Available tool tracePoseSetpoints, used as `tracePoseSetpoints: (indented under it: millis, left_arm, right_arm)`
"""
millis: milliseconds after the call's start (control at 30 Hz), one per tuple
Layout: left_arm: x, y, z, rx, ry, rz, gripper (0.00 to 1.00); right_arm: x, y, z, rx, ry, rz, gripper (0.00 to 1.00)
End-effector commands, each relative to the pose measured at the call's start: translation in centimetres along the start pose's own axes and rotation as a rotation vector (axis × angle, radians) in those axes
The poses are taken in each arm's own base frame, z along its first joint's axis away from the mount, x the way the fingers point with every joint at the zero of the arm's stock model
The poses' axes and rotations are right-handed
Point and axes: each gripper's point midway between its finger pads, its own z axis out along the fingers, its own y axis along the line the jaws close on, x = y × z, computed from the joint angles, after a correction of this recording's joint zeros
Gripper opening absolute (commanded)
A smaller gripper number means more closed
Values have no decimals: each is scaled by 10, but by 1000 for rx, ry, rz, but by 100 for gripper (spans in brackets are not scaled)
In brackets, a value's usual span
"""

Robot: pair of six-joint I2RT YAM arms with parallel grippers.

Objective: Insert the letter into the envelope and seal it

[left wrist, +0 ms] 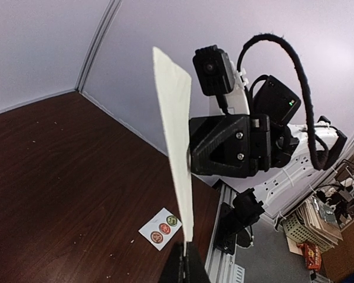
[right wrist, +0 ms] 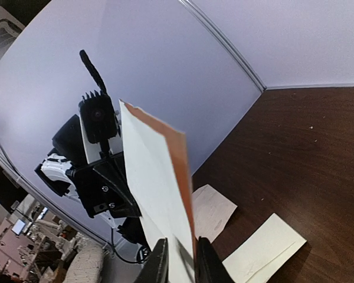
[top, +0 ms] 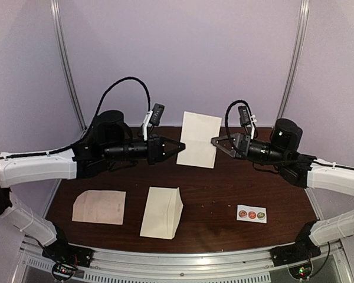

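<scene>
The letter [top: 199, 137], a creased sheet that is cream on one face and pinkish-tan on the other, hangs upright in the air above the back of the table. My left gripper [top: 182, 145] is shut on its left edge; in the left wrist view the sheet [left wrist: 176, 118] rises edge-on from the closed jaws [left wrist: 189, 250]. My right gripper [top: 213, 141] is at its right edge. Its jaws [right wrist: 182, 250] stand slightly apart, with the sheet [right wrist: 150, 177] passing between them. The cream envelope [top: 160, 212] with its pointed flap lies flat near the front, also seen in the right wrist view [right wrist: 265, 253].
Another pinkish creased sheet [top: 99, 207] lies flat at the front left of the dark wooden table [top: 224, 188]. A small white strip with three round stickers [top: 251, 214] lies at the front right. Purple walls close in behind and at the sides.
</scene>
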Motion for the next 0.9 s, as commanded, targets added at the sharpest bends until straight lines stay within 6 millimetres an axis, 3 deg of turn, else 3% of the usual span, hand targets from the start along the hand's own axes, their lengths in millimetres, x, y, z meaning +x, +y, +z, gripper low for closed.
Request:
tracePoseSetpoints:
  millis: [0,100,200,333,433,633,767,867]
  left_arm:
    - [-25,5,1,-93,31,124,0]
    - [-27,17,0,-105,113,174,0]
    - [-32,27,-4,-60,169,222,0]
    - [-35,35,-8,-2,230,316,0]
    - [-24,35,-10,28,274,380,0]
    - [-9,29,-23,50,280,437,0]
    - [2,24,-24,107,297,414,0]
    - [8,25,-20,137,312,387,0]
  right_arm:
    - [-29,-9,-16,172,-96,-90,29]
    - [-41,-19,-30,284,-141,-145,49]
    - [-51,-21,-39,353,-158,-214,62]
    - [-63,-5,-41,348,-151,-314,70]
    - [-59,16,-32,249,-88,-382,74]
    - [-35,40,-1,88,91,-429,72]
    - [-23,46,16,44,161,-435,53]
    - [-10,44,28,39,226,-434,49]
